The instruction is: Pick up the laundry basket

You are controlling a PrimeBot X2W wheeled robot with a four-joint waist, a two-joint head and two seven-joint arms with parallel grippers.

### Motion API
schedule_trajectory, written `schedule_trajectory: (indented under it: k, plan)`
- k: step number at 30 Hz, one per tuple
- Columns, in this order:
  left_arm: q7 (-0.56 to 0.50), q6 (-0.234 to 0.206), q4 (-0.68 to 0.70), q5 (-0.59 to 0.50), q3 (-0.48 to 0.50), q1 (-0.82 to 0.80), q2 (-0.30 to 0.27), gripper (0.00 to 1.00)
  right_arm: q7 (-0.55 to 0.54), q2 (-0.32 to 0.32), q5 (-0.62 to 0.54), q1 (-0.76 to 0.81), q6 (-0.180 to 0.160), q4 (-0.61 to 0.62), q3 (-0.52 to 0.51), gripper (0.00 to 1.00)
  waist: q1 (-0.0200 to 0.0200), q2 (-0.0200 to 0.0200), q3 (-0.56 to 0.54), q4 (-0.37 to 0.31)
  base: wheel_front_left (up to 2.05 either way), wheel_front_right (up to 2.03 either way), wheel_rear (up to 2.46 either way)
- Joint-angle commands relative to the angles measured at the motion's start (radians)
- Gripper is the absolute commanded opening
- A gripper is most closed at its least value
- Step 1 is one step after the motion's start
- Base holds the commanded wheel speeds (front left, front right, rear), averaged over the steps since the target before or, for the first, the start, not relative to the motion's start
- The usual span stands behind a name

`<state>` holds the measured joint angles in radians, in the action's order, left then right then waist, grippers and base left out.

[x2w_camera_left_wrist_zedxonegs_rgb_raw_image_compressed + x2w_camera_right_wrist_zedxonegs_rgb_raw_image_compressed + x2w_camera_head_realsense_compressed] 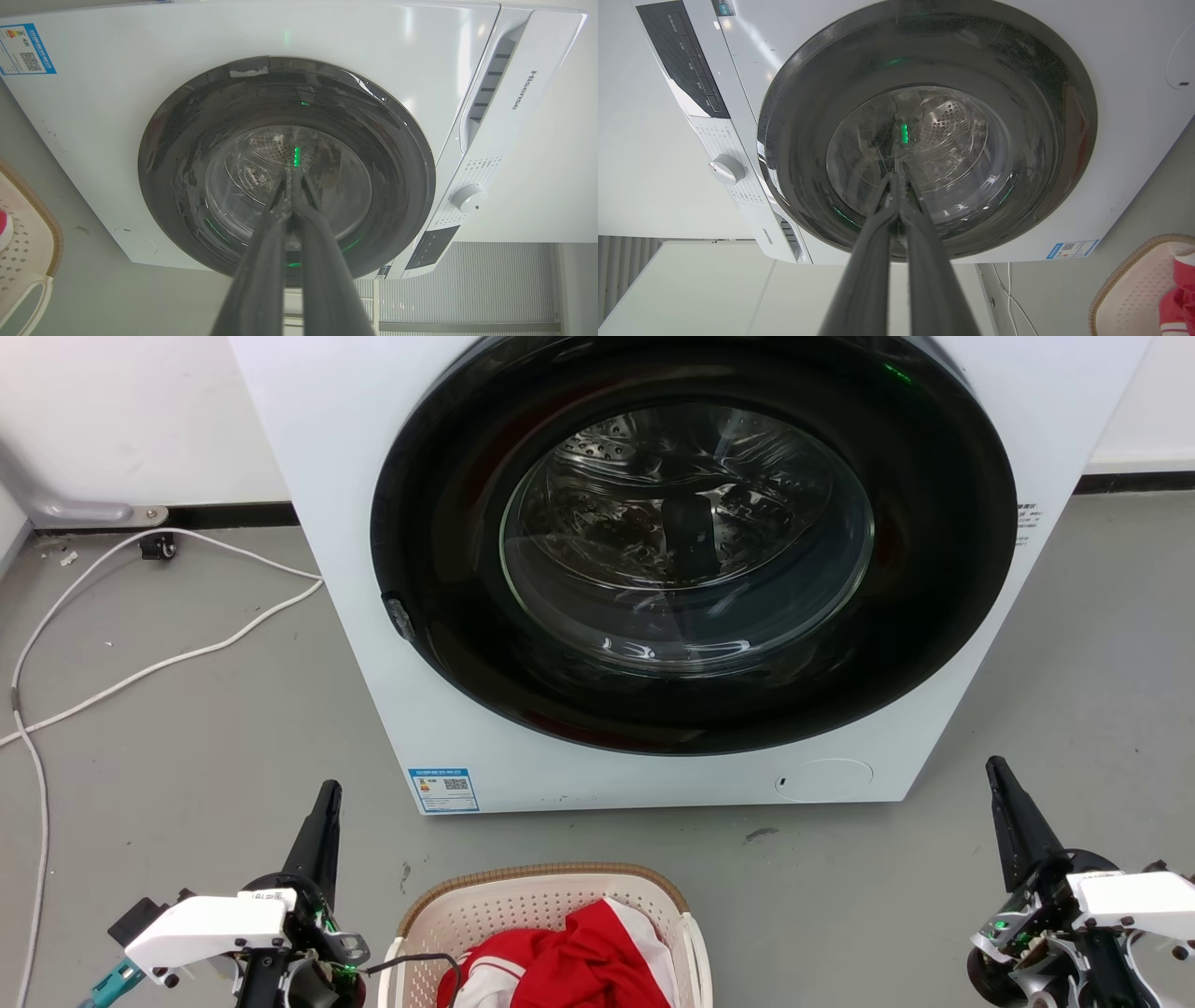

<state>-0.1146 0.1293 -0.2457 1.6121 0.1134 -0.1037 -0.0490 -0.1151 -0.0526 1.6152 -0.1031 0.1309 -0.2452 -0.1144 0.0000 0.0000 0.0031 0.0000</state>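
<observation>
- Near centre on the floor (187, 775), just in front of the washer (345, 569): laundry basket (523, 907), upright, with a red and white garment (579, 963) inside.
- Just left of basket: left hand (327, 798), fingers pressed together, empty, pointing far toward washer, clear of the rim.
- Well right of basket: right hand (999, 782), fingers likewise closed together, gripping nothing.
- Barely begun, judging by this: no contact with the side handles (698, 947), basket not lifted.
- Left to do, probably: spread both hands, bring them in to the handles, clamp, raise level.
</observation>
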Motion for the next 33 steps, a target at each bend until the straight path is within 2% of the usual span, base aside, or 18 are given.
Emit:
schedule_trajectory:
  k: [1, 4, 5, 10, 15, 23, 33]
  plan:
    - [-0.002, 0.004, 0.0, 0.002, 0.002, -0.01, -0.002, 0.0, -0.002, 0.004, -0.006, -0.01, 0.0, -0.001, -0.001, 0.0, 0.0, 0.0, 0.0, 0.0, 0.0, 0.0, 0.0]
    - [-0.002, 0.004, 0.0, 0.002, 0.002, -0.01, -0.002, 0.0, -0.002, 0.004, -0.006, -0.01, 0.0, -0.001, -0.001, 0.0, 0.0, 0.0, 0.0, 0.0, 0.0, 0.0, 0.0]
    - [0.0, 0.0, 0.0, 0.0, 0.0, 0.0, 0.0, 1.0, 0.0, 0.0, 0.0, 0.0, 0.0, 0.0, 0.0, 1.0, 0.0, 0.0, 0.0, 0.0, 0.0, 0.0, 0.0]
    - [0.012, 0.0, -0.015, -0.005, -0.009, 0.02, 0.003, 1.0, 0.012, 0.002, -0.01, 0.021, 0.0, -0.02, 0.005, 1.0, 0.0001, 0.0, 0.001, 0.0, 0.0, 0.0, 0.0]
    - [0.038, 0.0, 0.002, -0.049, -0.011, 0.021, 0.003, 1.0, 0.038, 0.002, -0.07, 0.022, 0.0, -0.009, 0.002, 1.0, 0.0001, 0.0, 0.002, 0.0, 0.0, 0.0, 0.0]
    - [0.072, 0.0, 0.03, -0.181, -0.001, 0.016, 0.002, 1.0, 0.072, 0.002, -0.217, 0.026, 0.0, 0.033, 0.004, 1.0, 0.0001, 0.0, 0.004, 0.001, 0.0, 0.0, 0.0]
    - [0.115, -0.015, 0.076, -0.391, -0.007, 0.021, 0.002, 1.0, 0.115, 0.002, -0.475, 0.038, 0.0, 0.1, 0.039, 1.0, 0.0001, 0.0, 0.007, 0.0, 0.0, 0.0, 0.0]
